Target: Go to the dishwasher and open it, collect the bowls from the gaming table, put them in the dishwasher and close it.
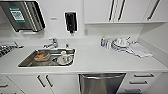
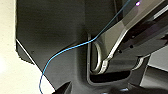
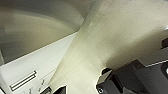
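The dishwasher [image 1: 102, 83] sat shut under the white counter [image 1: 100, 60], straight ahead of the robot, likely because the robot had squared up to reach its steel front. Left of the dishwasher a sink [image 1: 27, 61] held an orange dish [image 1: 41, 56] and a white cup [image 1: 64, 57]. Above the dishwasher and to its right, bottles [image 1: 103, 41] and a towel [image 1: 140, 50] lay on the counter. Nothing blocked the door. Whether either claw was open or gripping anything cannot be told
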{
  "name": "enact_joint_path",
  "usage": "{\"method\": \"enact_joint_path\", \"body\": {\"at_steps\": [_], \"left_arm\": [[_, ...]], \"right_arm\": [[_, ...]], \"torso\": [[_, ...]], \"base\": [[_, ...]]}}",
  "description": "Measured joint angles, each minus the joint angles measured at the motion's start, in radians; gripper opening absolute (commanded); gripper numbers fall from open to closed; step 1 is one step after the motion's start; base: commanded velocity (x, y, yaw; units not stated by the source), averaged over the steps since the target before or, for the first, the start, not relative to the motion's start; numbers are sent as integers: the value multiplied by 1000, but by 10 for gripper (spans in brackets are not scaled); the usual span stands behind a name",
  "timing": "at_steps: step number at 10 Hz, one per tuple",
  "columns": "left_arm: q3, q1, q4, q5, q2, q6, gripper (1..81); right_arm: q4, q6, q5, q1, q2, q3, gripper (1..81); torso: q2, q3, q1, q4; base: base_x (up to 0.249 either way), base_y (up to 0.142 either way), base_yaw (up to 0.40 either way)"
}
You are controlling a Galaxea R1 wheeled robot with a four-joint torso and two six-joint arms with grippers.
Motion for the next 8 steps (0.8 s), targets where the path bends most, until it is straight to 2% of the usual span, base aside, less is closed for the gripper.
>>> {"method": "enact_joint_path", "body": {"at_steps": [2,4,6,8], "left_arm": [[-8,-8,0,1,-2,0,811],[-8,-10,0,0,-2,0,811],[-8,-11,0,6,-2,0,811],[-9,-13,0,60,4,2,811]], "right_arm": [[-64,-133,0,-92,41,-47,811],[-79,-289,1,-172,83,-143,811],[-76,-458,19,-243,134,-273,811],[-24,-656,26,-313,220,-397,811]], "torso": [[0,0,0,0],[0,0,0,0],[0,0,0,0],[0,0,0,0]], "base": [[0,0,0],[0,0,0],[0,0,0],[0,0,0]]}}
